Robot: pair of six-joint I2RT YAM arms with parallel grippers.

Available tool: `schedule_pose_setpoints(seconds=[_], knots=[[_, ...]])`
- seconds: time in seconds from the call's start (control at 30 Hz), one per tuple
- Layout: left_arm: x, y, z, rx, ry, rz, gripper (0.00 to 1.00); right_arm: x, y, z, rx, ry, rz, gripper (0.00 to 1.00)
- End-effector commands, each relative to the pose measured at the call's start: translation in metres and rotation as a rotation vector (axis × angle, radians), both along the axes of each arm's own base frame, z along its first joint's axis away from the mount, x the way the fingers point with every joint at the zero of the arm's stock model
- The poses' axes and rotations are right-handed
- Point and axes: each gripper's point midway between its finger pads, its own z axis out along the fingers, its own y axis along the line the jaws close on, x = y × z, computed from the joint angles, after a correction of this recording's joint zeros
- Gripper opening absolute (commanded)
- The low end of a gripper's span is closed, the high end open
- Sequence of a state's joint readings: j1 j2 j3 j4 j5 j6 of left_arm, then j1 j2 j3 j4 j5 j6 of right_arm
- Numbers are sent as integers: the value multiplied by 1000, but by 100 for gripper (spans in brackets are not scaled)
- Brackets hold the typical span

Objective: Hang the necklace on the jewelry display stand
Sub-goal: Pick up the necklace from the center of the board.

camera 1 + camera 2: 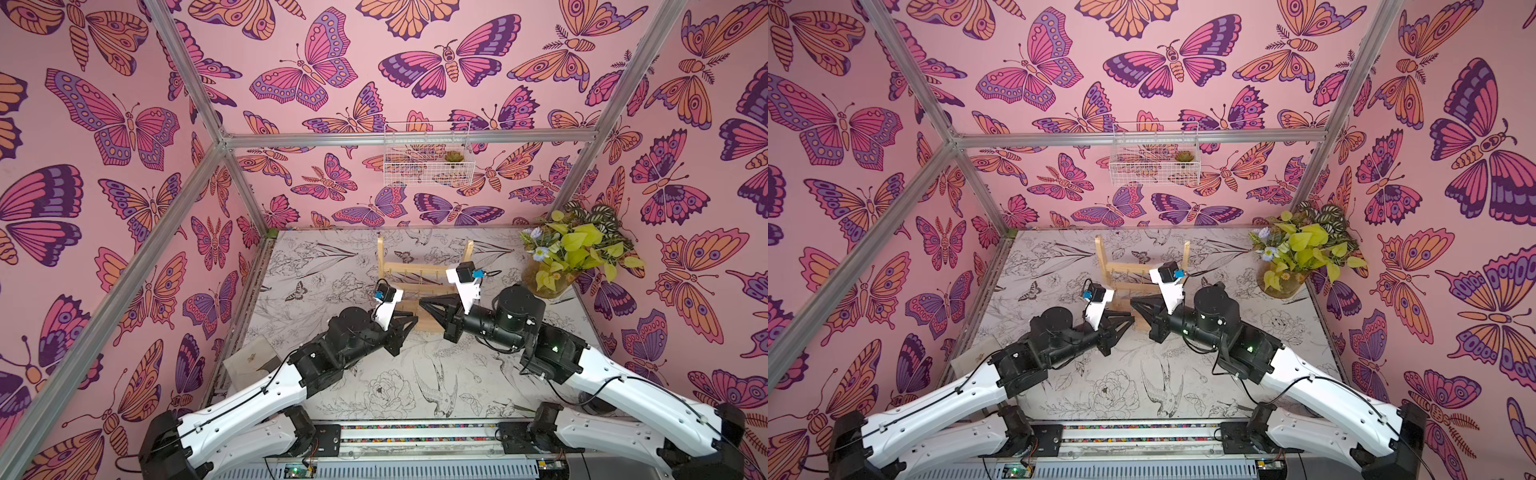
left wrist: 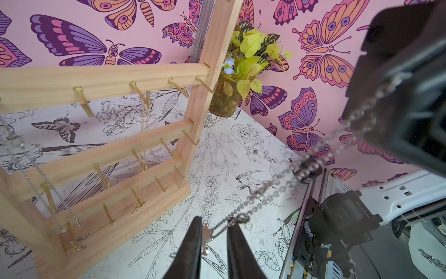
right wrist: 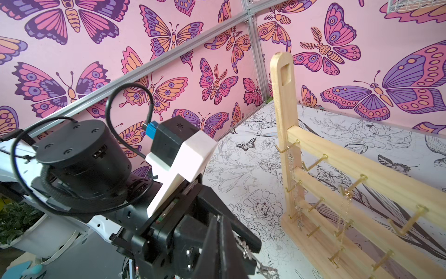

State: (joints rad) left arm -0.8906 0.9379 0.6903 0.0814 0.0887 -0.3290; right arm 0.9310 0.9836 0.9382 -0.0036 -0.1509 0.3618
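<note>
progress: gold necklace (image 2: 142, 154) already hangs from a top-bar hook of the wooden stand (image 2: 101, 77), ahead of the left claw (image 2: 214, 223) | to do: silver chain (image 2: 311, 153) stretched between both claws, not hung | left claw: narrow gap, chain end across it, grip unclear | right claw (image 3: 218, 219): clamped on silver chain | writing: none readable

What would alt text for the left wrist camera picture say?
A silver chain stretches between the open left gripper and the shut right gripper. Beside them stands a wooden rack of gold hooks, a thin gold chain already hanging on it.
</note>
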Motion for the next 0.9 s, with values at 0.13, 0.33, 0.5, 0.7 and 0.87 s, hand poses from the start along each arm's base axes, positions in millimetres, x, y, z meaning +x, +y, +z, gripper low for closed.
schedule_pose_setpoints(seconds=[0.13, 0.33, 0.5, 0.7, 0.87], knots=[[-3, -1, 13, -25, -32, -15, 22, -2, 0, 22, 39, -33, 3, 0], [-4, 0, 15, -31, -38, -14, 16, -1, 0, 21, 37, -32, -2, 0], [-5, 2, 13, -28, -38, -12, 16, 1, -1, 21, 36, -35, -15, 0], [-3, 1, 13, -25, -38, -4, 17, -1, 1, 23, 44, -31, 1, 0], [-2, 0, 15, -25, -42, -5, 17, -4, 4, 24, 51, -28, 23, 0]])
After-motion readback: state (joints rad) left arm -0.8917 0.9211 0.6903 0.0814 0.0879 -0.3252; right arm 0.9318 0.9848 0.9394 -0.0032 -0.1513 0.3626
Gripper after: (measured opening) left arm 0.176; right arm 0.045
